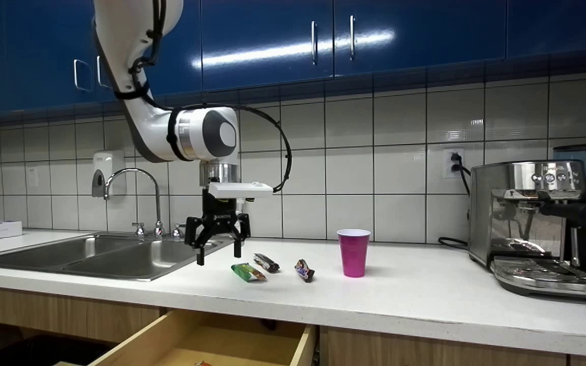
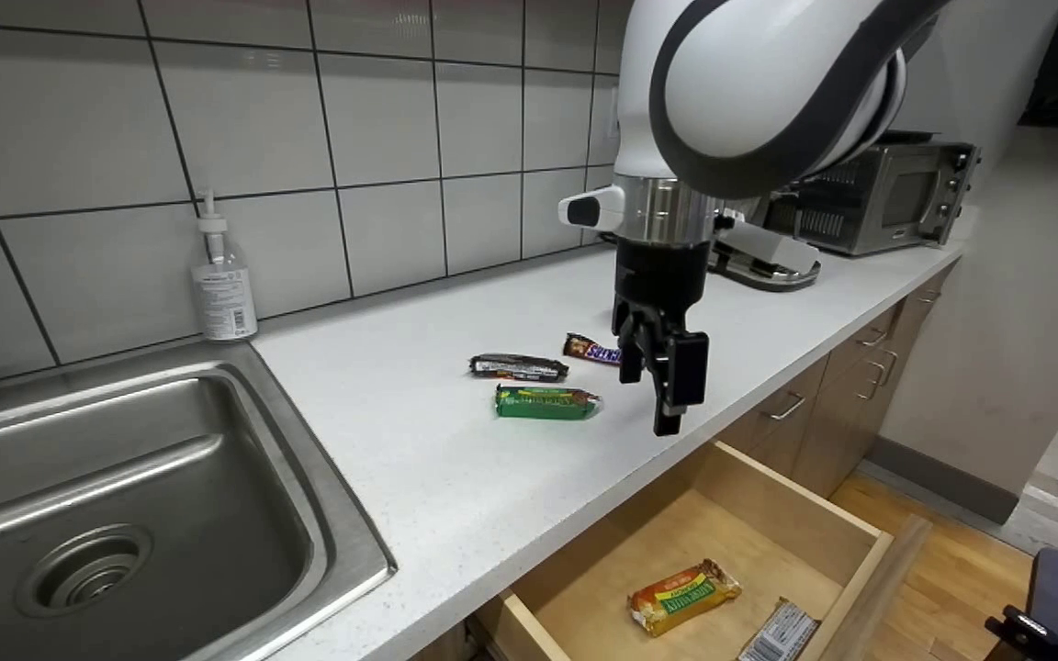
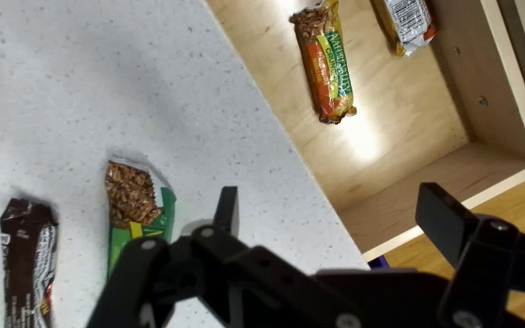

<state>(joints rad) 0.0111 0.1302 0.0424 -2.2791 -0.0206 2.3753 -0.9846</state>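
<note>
Here hangs the black two-fingered claw (image 1: 219, 254), pointing down, its fingers spread well apart with just air between them, up above the white speckled countertop (image 2: 419, 477). In the wrist view the counter's front edge runs right between those fingers! Nearest, and just beside one finger in that view, lies the green plastic-wrapped granola bar (image 2: 543, 404) on the counter, brown oaty texture showing at one end. Close by, the slim dark-brown wrapped bar (image 2: 518, 368) lies almost alongside it, and near those two rests the small brown-and-purple candy bar (image 2: 590, 350). Below the edge, the pale wooden drawer (image 2: 795, 514) stands pulled out, and inside it lie an orange-and-yellow wrapped granola bar (image 3: 328, 68) and a silvery-backed packet (image 3: 410, 23), barcode side up. Farther out: a bright pink plastic cup (image 1: 354, 255), upright on the counter; the stainless-steel sink (image 2: 345, 542) on one side; the boxy silver coffee machine (image 1: 527, 254) well off on the other.
</note>
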